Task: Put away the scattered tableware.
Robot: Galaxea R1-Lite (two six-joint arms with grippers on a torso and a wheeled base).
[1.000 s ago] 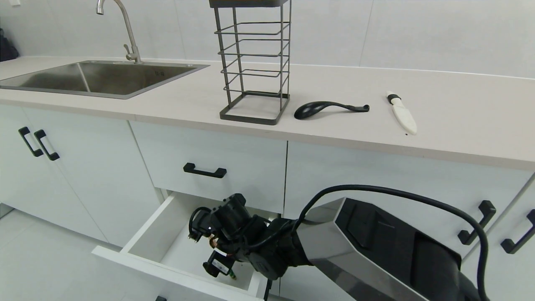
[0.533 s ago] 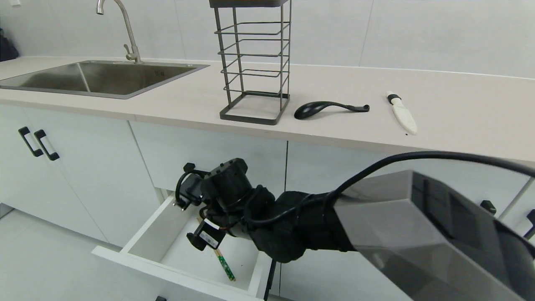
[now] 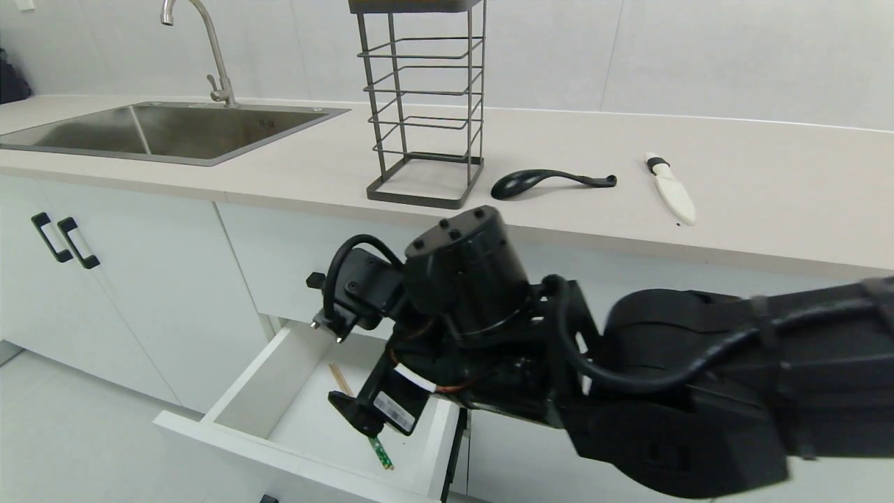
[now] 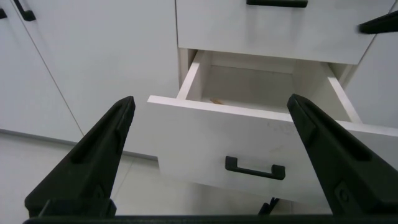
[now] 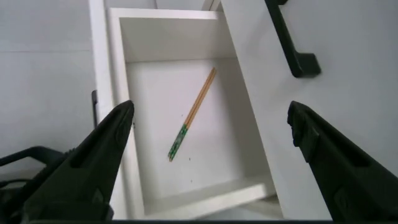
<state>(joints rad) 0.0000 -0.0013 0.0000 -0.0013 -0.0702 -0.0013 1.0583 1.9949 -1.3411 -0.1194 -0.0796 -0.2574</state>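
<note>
The right gripper hangs with its jaws spread wide and nothing between them, above the open drawer, where a pair of chopsticks lies slantwise on the floor. The left gripper, likewise spread and empty, sits low in front of that drawer's handled face. On the counter, a black spoon lies just beside the wire rack, a white knife farther right.

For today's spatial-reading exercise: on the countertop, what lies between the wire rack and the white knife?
In the head view, a black spoon lies between the wire rack and the white knife, touching neither.
</note>
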